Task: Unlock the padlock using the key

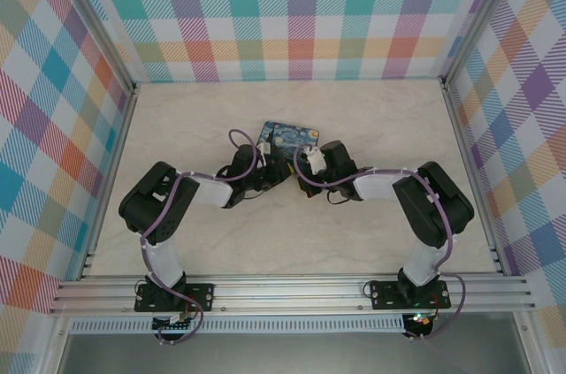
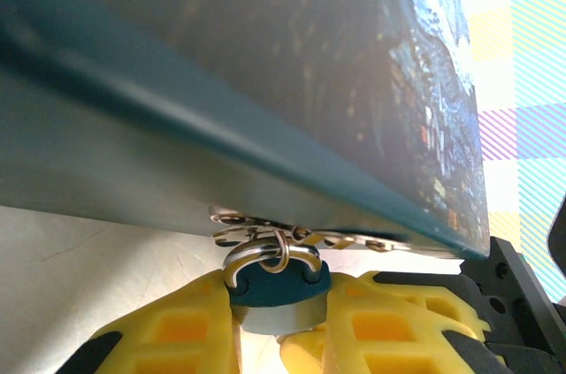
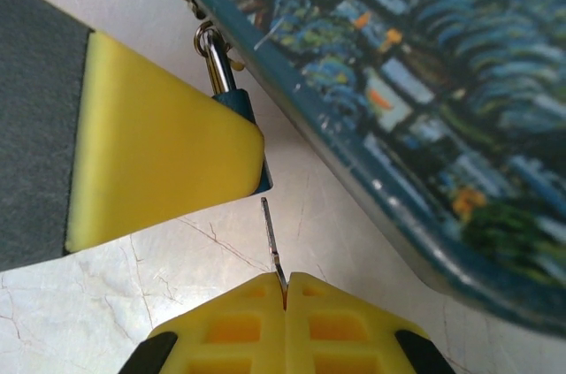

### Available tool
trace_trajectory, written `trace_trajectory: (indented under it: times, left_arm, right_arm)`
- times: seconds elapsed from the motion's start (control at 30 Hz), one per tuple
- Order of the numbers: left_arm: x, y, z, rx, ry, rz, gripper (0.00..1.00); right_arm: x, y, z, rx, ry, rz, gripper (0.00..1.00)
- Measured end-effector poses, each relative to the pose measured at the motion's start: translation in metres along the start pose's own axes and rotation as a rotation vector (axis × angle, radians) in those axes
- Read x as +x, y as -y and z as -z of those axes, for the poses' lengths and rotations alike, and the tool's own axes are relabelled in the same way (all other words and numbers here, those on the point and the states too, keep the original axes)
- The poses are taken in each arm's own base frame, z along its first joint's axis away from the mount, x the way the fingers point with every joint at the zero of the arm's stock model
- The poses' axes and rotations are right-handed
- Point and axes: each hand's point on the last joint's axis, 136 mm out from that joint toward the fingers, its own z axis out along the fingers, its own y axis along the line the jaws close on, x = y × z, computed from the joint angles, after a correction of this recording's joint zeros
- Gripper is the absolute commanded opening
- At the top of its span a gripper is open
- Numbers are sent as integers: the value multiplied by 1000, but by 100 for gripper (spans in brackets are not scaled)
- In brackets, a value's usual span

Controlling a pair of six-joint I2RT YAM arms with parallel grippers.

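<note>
The padlock (image 3: 240,107) is not yet open: at 6 o'clock in the right wrist view, the right gripper (image 3: 285,290) pinches the key (image 3: 270,237), its tip just short of the lock. Toward 11 o'clock the left gripper (image 2: 281,314) clamps the padlock, whose shackle runs through the hasp (image 2: 292,237) of the tin (image 3: 424,82). Inserting and turning the key remain.

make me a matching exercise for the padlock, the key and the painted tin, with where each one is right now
Things:
1. padlock
2. key
3. painted tin

Places:
A. pinched in the shut right gripper, blade sticking out past the fingertips
B. resting on the marble table, starry picture showing
C. clamped in the left gripper, shackle through the hasp

Pairs: 1-C, 2-A, 3-B
</note>
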Motion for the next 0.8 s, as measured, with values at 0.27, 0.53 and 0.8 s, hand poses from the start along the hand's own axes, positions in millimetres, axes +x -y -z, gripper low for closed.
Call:
trace_trajectory:
  times: [0.27, 0.53, 0.8]
  left_arm:
    - [0, 0, 0, 0, -1, 0, 21]
    - [0, 0, 0, -2, 3, 2, 21]
    - [-1, -1, 0, -4, 6, 3, 21]
  right_arm:
    - [-3, 2, 0, 13, 12, 0, 4]
    - [-5, 2, 0, 11, 19, -7, 4]
    - [-5, 0, 0, 1, 21, -7, 4]
